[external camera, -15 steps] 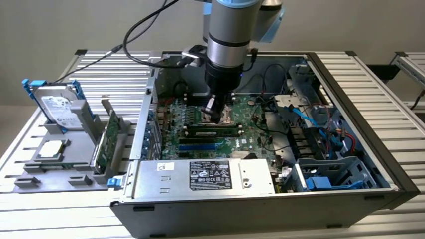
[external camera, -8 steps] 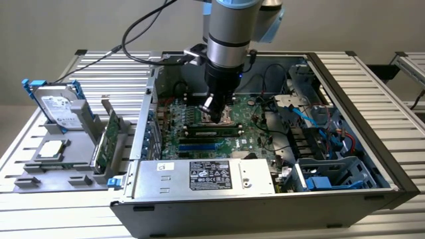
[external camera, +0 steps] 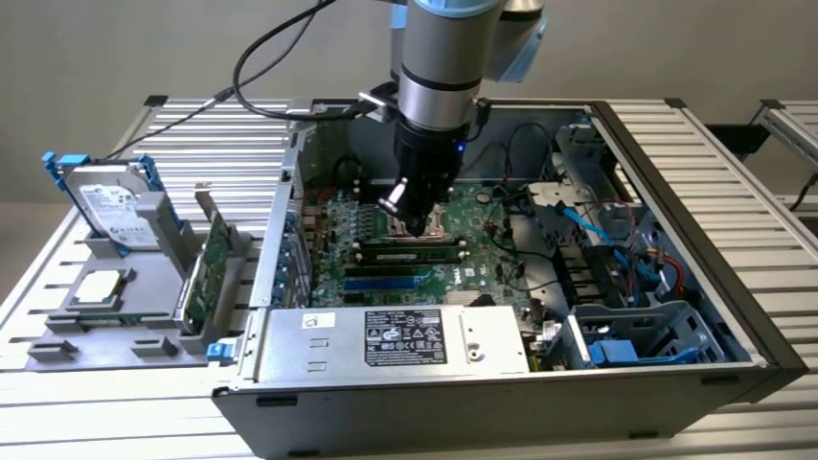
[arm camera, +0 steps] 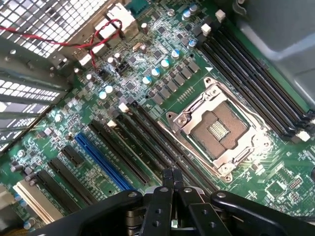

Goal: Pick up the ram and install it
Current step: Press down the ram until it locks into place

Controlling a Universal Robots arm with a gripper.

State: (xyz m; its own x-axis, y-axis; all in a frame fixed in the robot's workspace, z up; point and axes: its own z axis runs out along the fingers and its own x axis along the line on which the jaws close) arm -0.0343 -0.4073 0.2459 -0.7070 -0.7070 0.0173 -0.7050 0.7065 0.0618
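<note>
The ram point(external camera: 409, 255), a long, narrow green circuit-board stick with small black chips, stands on edge in one of the black memory slots of the green motherboard point(external camera: 383, 278) inside the open grey computer case point(external camera: 691, 287). In the exterior view it lies just at 6 o'clock of the silver-framed processor socket point(arm camera: 219, 130). Whether it is fully seated and latched cannot be told.

The black jaws point(external camera: 409, 222) of the arm are closed tip to tip and hold nothing. In the wrist view the jaws point(arm camera: 172, 173) hang low over the row of slots beside the socket. In the exterior view they are just at 12 o'clock of the ram; contact with it cannot be confirmed.

Handling judgement:
- Weight: light; a modest grip is enough.
- Stiffness: a rigid, thin board that does not tolerate bending or twisting.
- Surface: smooth flat faces, likely slippery between hard pads.
- Fragility: chips and edge contacts are delicate; side loads in the slot risk damage.
- Where to take hold: across the two flat faces near the middle of the upper long edge, clear of the contact edge, with the stick held upright and parallel to the slot.

At 9 o'clock of the case, on the slatted aluminium desk point(external camera: 715, 125), a grey holder carries a silver hard drive with blue rails point(external camera: 109, 201) and a wider green card with a metal bracket point(external camera: 211, 264).
</note>
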